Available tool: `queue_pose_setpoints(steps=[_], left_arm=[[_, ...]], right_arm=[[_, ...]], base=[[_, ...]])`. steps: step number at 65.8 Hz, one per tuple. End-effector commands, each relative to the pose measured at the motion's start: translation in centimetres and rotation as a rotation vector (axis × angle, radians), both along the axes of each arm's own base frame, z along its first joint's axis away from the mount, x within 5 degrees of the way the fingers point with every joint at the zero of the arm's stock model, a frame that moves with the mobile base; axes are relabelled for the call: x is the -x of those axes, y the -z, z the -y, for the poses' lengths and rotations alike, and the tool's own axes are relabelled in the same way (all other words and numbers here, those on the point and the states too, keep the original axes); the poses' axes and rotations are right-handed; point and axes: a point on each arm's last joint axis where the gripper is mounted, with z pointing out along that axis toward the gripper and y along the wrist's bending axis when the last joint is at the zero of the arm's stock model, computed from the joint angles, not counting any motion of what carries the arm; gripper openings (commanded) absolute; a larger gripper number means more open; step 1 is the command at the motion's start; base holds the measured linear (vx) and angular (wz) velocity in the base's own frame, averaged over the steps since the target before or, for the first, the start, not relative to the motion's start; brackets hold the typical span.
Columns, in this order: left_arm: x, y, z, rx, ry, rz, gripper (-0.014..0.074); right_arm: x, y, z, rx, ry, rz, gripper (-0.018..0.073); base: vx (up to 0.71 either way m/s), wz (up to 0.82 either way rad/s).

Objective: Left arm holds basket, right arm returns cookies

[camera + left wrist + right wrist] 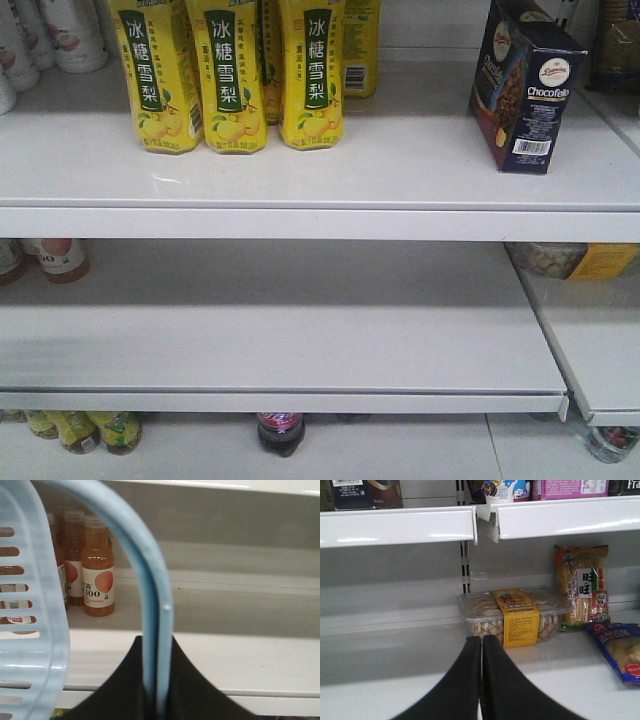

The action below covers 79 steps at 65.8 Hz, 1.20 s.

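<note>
Up on the top shelf, the cookies stand upright near the right end, well apart from the yellow drink bottles grouped at the left, with bare shelf surface between them. The shelf's front edge runs straight across below the carton, and the middle shelf beneath lies mostly bare, with peach juice bottles at its far left.

From the left wrist view, the left gripper is clamped on the basket's handle, whose pale blue strap arches up out of the black fingers. The basket shows its slotted wall just to the left, close to the front lip of a shelf holding peach juice bottles.

From the right wrist view, the right gripper has its two black fingers pressed together with nothing between them. It points at a clear cookie tub on a lower shelf; the cookies carton sits on the shelf above, at the upper left, well apart from those fingers.
</note>
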Motion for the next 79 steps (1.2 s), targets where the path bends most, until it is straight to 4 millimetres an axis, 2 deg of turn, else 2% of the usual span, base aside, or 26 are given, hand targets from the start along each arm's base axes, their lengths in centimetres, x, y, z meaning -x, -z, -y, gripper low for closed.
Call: queue_pose_setpoints(steps=[1, 18, 79], left_arm=[[0.04, -0.79, 0.02, -0.025, 0.004, 0.12, -0.0008], [0.04, -0.79, 0.02, -0.025, 0.004, 0.12, -0.0008], [0.04, -0.79, 0.02, -0.025, 0.004, 0.12, -0.0008]], right_arm=[[-0.11, -0.42, -0.31, 0.04, -0.052, 0.047, -0.0009], [0.09, -0.51, -0.87, 0.036, -0.147, 0.07, -0.0009], [0.08, -0.4, -0.86, 0.04, -0.147, 0.054, -0.0009]], base=[[0.0, 0.0], [0.0, 0.0], [0.0, 0.0]])
